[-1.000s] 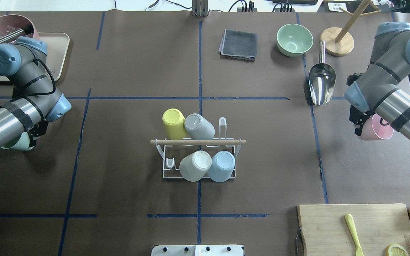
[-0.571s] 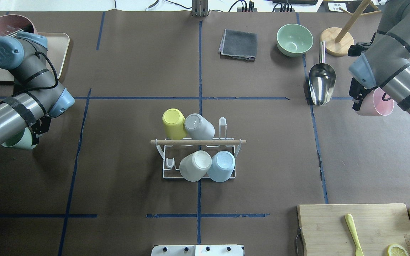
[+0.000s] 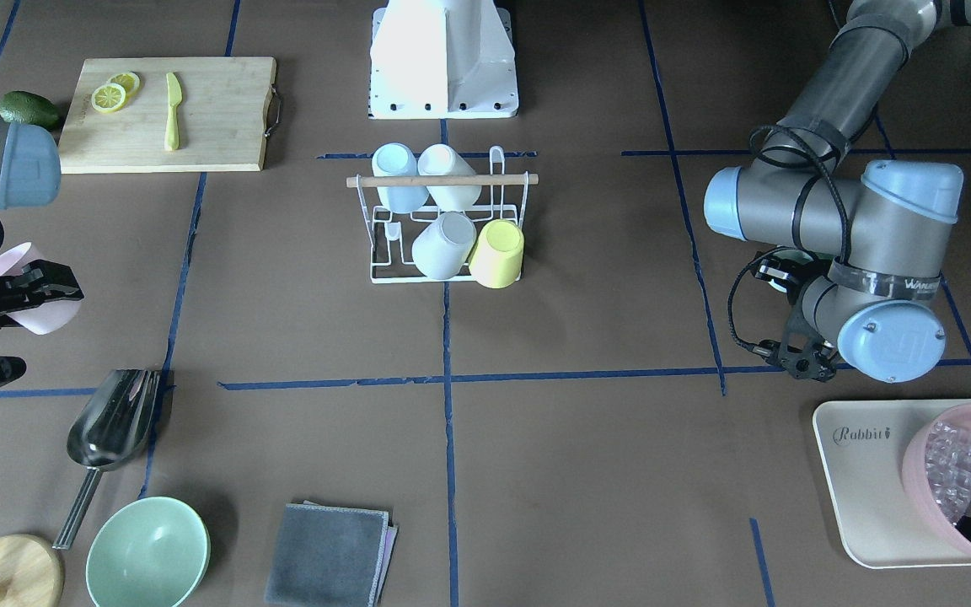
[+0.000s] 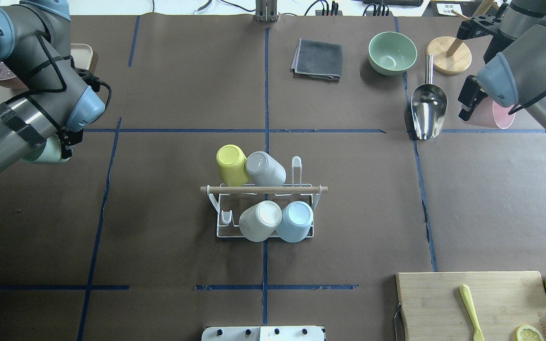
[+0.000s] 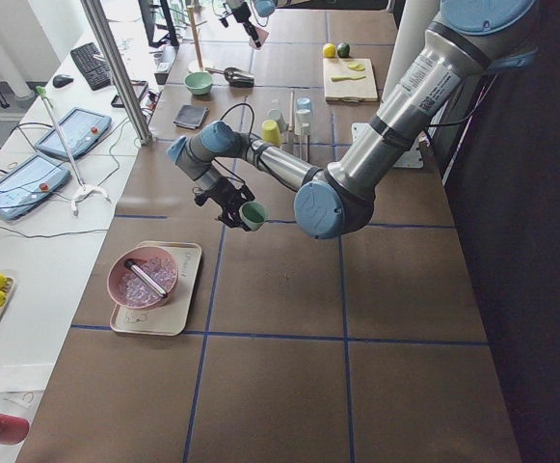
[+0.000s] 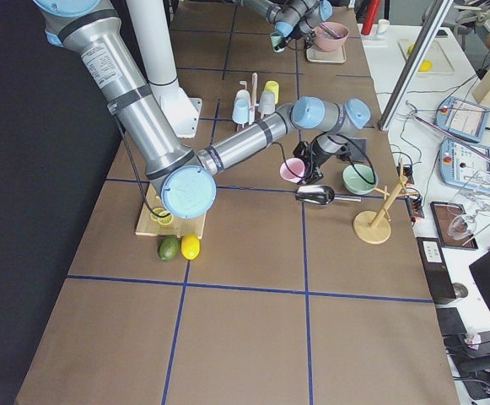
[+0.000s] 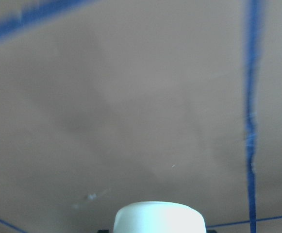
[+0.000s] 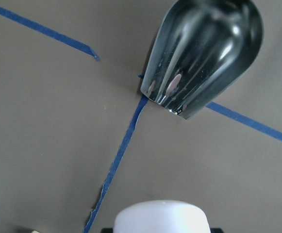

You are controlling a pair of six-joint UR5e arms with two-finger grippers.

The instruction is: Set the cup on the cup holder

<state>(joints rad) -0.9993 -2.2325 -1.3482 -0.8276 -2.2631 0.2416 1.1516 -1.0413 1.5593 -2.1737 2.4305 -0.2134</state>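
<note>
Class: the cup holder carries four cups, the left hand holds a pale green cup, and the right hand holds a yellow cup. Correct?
One slip: the right hand holds a pink cup, not a yellow one, as the overhead view shows. The cup holder does carry four cups, and the left hand holds a pale green cup.

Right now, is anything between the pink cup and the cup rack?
Only the metal scoop, lying flat on the table between the pink cup in the right gripper and the cup holder. A lifted cup could probably clear it.
</note>
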